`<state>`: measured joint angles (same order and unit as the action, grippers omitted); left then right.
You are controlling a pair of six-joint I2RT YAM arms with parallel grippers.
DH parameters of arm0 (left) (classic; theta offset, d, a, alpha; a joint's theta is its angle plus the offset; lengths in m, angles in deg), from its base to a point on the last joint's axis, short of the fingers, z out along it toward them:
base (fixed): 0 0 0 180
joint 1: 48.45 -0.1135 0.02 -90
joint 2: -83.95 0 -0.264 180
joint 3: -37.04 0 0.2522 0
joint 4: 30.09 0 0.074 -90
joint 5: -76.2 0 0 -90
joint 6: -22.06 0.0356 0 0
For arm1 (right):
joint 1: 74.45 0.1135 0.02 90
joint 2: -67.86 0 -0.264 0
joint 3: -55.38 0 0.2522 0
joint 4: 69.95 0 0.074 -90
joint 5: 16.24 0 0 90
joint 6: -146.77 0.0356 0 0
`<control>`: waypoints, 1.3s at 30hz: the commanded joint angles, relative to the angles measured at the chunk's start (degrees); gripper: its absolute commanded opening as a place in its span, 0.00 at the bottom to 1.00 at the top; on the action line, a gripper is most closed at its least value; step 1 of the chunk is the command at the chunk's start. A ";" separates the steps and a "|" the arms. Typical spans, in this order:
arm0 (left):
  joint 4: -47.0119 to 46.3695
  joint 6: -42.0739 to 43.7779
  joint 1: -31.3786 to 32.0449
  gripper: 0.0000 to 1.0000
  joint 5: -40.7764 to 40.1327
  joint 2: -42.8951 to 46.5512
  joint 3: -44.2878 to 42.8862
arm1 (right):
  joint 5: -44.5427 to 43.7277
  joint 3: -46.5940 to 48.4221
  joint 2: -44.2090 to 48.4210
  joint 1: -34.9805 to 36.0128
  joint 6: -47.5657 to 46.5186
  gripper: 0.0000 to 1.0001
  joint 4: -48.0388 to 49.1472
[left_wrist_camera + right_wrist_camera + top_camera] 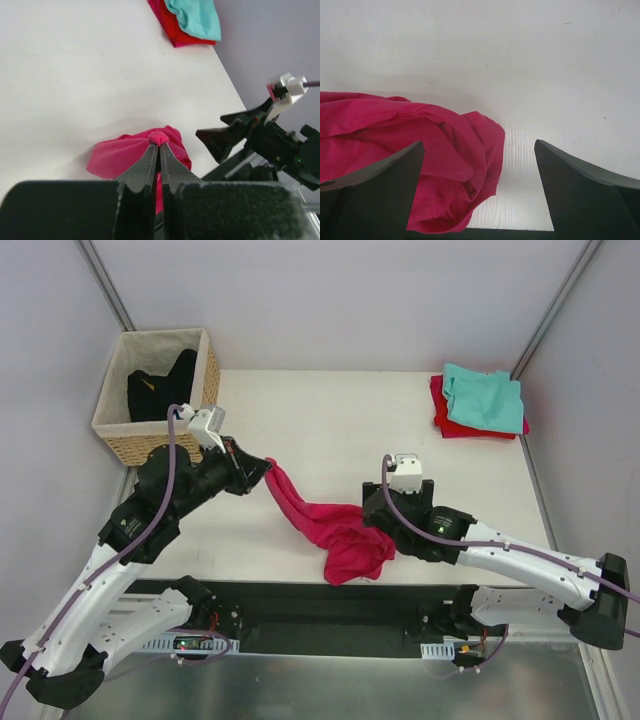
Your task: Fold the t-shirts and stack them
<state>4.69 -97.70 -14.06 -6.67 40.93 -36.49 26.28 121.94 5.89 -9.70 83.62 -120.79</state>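
Here the pink t-shirt (pixel 335 530) lies bunched on the white table (pixel 330 420), near its front edge and roughly between the two arms. The left gripper (pixel 158 144) has its jaws pressed tight together on a small fold of that shirt. In the left wrist view a knob of pink cloth pokes out just past the tips, and the rest fans down from it in pleats toward the table. From above, the cloth runs as a narrow, stretched band from the left jaws down and to the right. It widens into a crumpled heap whose lower end reaches the table's front edge.

The right gripper (pixel 479 142) hovers well above the table at the right side of that heap, its jaws wide apart with nothing gripped between them. In the right wrist view one finger stands in front of the pink cloth and the other over bare table. It is hard to tell whether the first finger touches the shirt.

At the far right corner of the table a teal t-shirt (pixel 483 395) lies folded on top of a red t-shirt (pixel 450 426), with red showing along the left and near edges. Well apart from them, at the far left corner, a wicker basket (pixel 150 445) holds a dark item (pixel 160 385).
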 commanded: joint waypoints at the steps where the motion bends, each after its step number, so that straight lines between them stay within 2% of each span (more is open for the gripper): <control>1: 4.29 4.00 -1.17 0.00 -12.22 -0.04 -7.37 | 1.25 0.65 -0.59 0.20 -0.40 0.97 -0.98; 6: 10.17 4.71 -1.78 0.00 -25.73 1.01 -13.08 | 5.12 -1.11 -3.50 0.20 0.83 0.97 0.51; 12: 14.31 5.24 -1.78 0.00 -32.43 2.77 -16.96 | 8.63 -2.96 -6.75 0.20 2.06 0.97 1.31; 18: 15.99 5.50 -1.78 0.00 -34.29 3.39 -17.84 | 10.04 -7.70 -6.49 0.20 3.91 0.97 1.40; 23: 15.81 4.10 -1.78 0.00 -33.16 2.86 -17.14 | 12.49 -6.83 -10.09 0.11 2.95 0.96 3.85; 31: 15.46 2.34 -1.78 0.00 -30.43 2.33 -14.59 | 18.04 2.56 -22.38 0.29 -1.01 0.98 10.36; 39: 15.28 2.51 -1.78 0.00 -30.34 2.68 -13.71 | 19.01 8.29 -26.09 0.29 -3.82 0.97 10.36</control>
<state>21.39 -94.60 -15.54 -37.83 43.42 -50.24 44.59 127.16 -19.62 -9.70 81.67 -111.08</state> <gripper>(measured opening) 0.007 0.988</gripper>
